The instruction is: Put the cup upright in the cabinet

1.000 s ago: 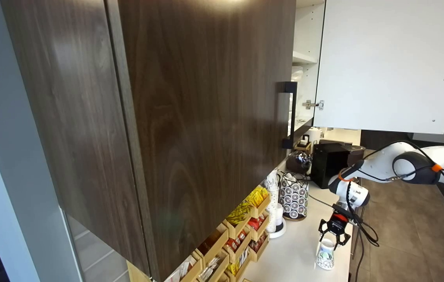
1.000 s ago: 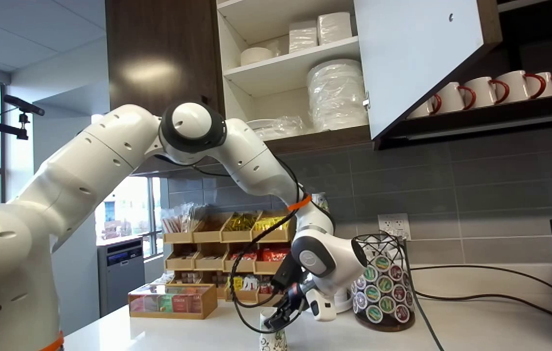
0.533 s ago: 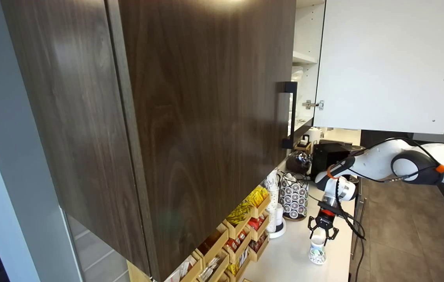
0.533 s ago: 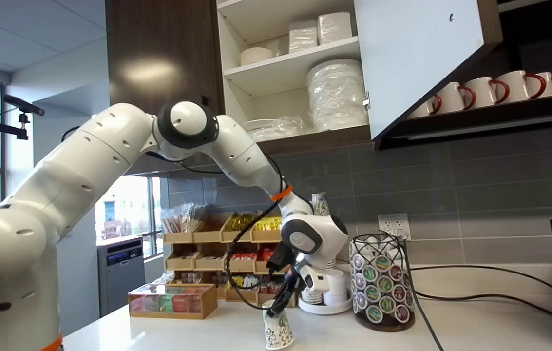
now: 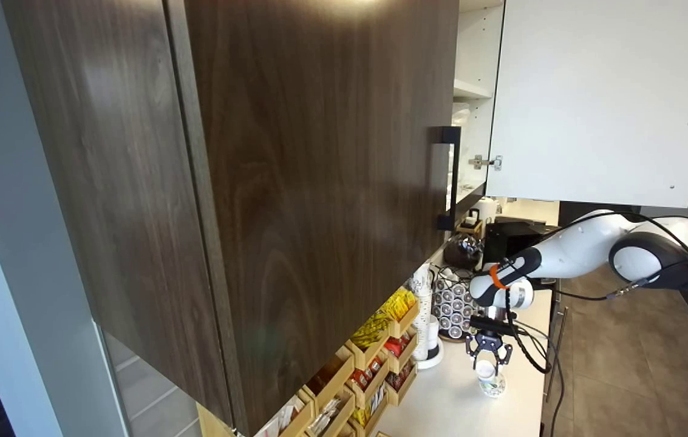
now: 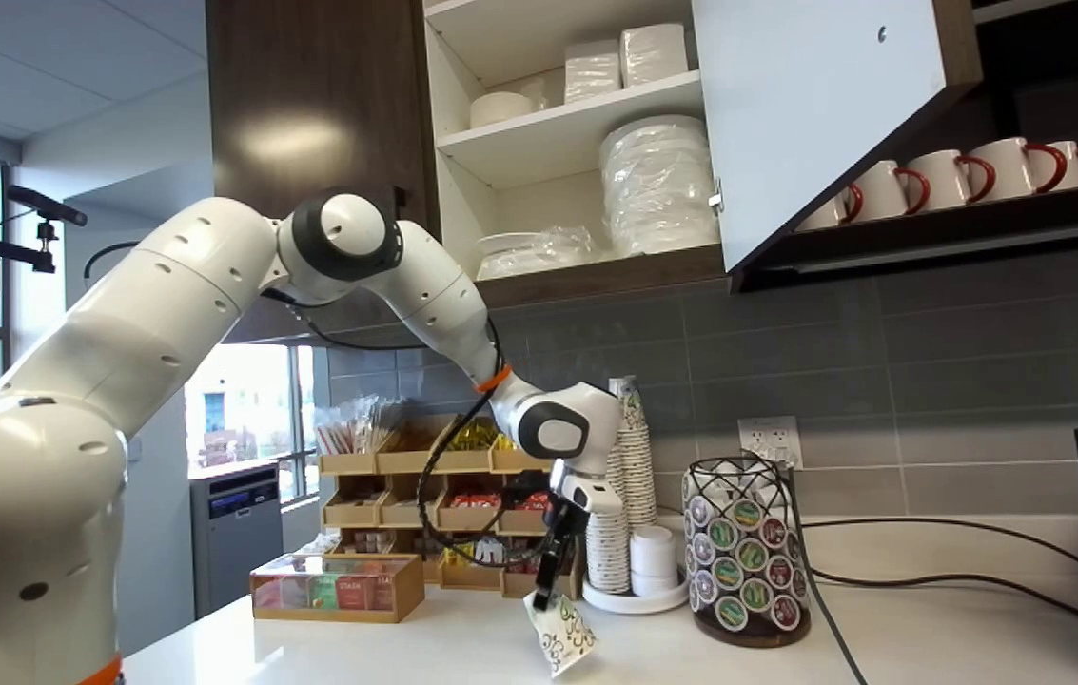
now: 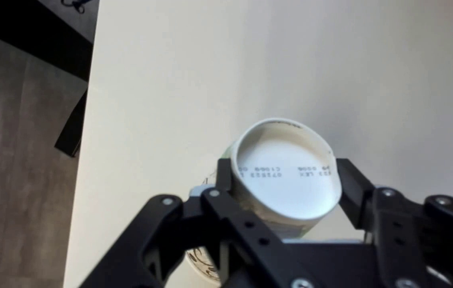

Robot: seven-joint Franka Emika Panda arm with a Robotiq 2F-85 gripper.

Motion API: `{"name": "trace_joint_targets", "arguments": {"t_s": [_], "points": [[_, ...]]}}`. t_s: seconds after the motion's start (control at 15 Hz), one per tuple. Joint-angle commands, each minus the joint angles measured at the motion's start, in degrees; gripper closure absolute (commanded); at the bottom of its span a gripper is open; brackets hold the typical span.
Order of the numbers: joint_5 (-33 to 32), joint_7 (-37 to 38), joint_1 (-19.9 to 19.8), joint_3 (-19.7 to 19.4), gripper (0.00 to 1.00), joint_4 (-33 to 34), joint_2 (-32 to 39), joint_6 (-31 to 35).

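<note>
Two black fingers (image 7: 353, 191) stand apart by just the width of the cup (image 6: 561, 636), one against either side of it near its base; the hand (image 7: 284, 177) thus has the cup gripped between them; the cup is white with a dark and green scroll print, turned upside down, its lettered base up and its mouth down; in an exterior view it leans, the mouth lower and to the right; whether its rim touches the white tabletop (image 6: 691, 656) I cannot tell. It is over the near part of the tabletop, well below the cabinet (image 5: 319, 182); in both exterior views the cabinet has a dark wood-grain front at the left and, at the right, a pale-faced door (image 6: 810, 105) swung wide; a black bar handle (image 5: 455, 176) runs down the right edge of that front; between these show white shelves (image 6: 558, 133), bearing plastic-wrapped white stacks (image 6: 660, 185). A white arm (image 6: 205, 262) extends from the left in an exterior view; beyond the cup, on the far side, stand a wooden rack (image 6: 408, 517) of packets, a round white tray (image 6: 638, 603) with tall stacked paper cups (image 6: 638, 466), and, to the right, a wire holder (image 6: 755, 636) full of round-lidded pods; a low clear-topped box (image 6: 410, 588) sits to the left; at far right, white mugs (image 6: 1000, 171) with red handles line a dark ledge (image 6: 976, 224).
</note>
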Motion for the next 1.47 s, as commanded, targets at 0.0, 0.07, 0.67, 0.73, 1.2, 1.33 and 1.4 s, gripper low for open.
{"name": "trace_joint_targets", "arguments": {"t_s": [0.0,0.07,0.67,0.73,1.2,1.33,1.4], "points": [[-10.6,9.3,4.0,-2.7,0.60,-4.5,-2.6,5.2],[-13.6,11.7,4.9,-3.3,0.60,-5.3,-2.9,6.4],[-20.8,16.5,4.6,-1.5,0.00,-10.6,-3.8,17.6],[-20.6,16.3,4.5,-1.4,0.00,-11.2,-3.9,18.6],[-19.2,15.3,3.0,-0.9,0.01,-14.5,-6.5,20.4],[-16.9,13.5,0.7,0.0,0.00,-16.7,-8.7,23.0],[-14.6,12.3,-1.1,1.0,0.00,-17.6,-9.6,24.6]]}}
